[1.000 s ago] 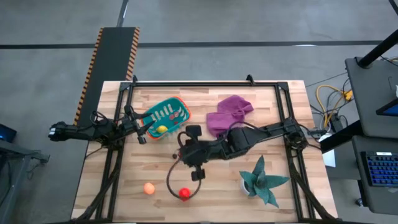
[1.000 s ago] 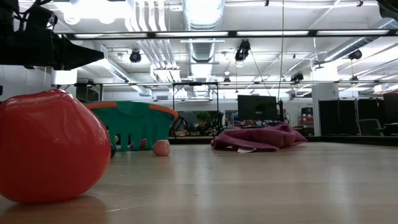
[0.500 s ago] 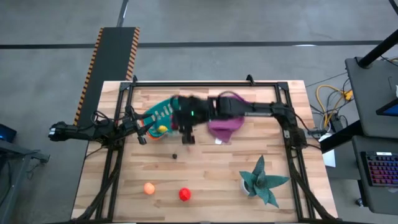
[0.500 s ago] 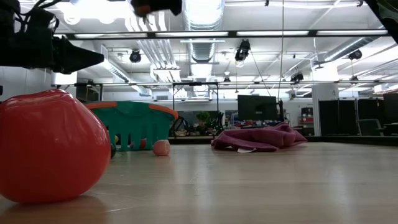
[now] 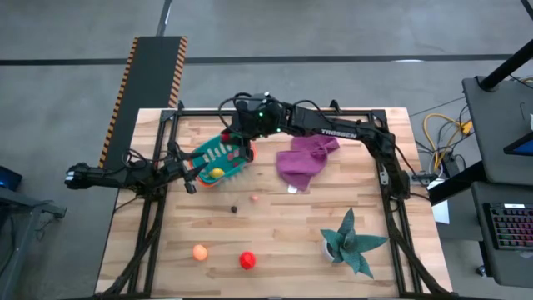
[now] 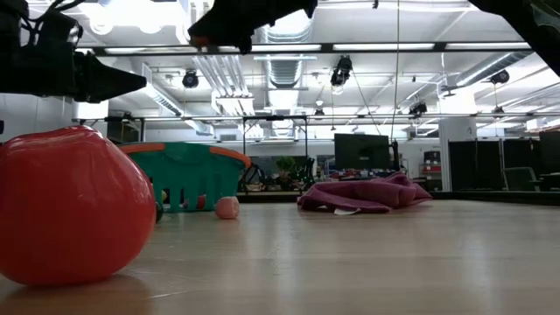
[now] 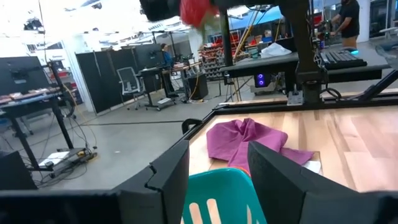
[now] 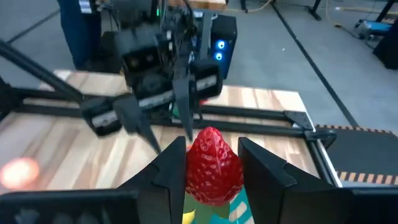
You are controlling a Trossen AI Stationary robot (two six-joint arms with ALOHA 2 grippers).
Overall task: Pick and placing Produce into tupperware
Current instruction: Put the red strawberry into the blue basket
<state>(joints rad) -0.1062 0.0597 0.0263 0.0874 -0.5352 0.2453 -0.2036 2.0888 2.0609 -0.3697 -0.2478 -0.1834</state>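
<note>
- table [image 5: 291,242]; basket [image 5: 218,156] at its far left part, yellow fruit [image 5: 216,173] inside
- right gripper [image 5: 242,133] above the basket, fingers clamped on a red strawberry [image 8: 213,165]
- left gripper [image 5: 193,171] at the basket's near-left rim [image 7: 225,186], fingers partly open above it
- red ball [image 5: 247,260], orange ball [image 5: 200,251] near the front edge

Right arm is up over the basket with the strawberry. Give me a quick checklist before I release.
1. Strawberry gripped between the right gripper fingers: ok.
2. Right gripper above the teal basket: ok by the high view, near its far edge; exact centring cannot tell.
3. Left gripper steadying the basket at its rim: no, fingers are above the rim.
4. Room in the basket: ok, a yellow piece and some pink-red pieces show inside.
5. Drop height: high, well above the basket.
6. Left on the table: orange ball, red ball, pink bit, dark bit.
</note>
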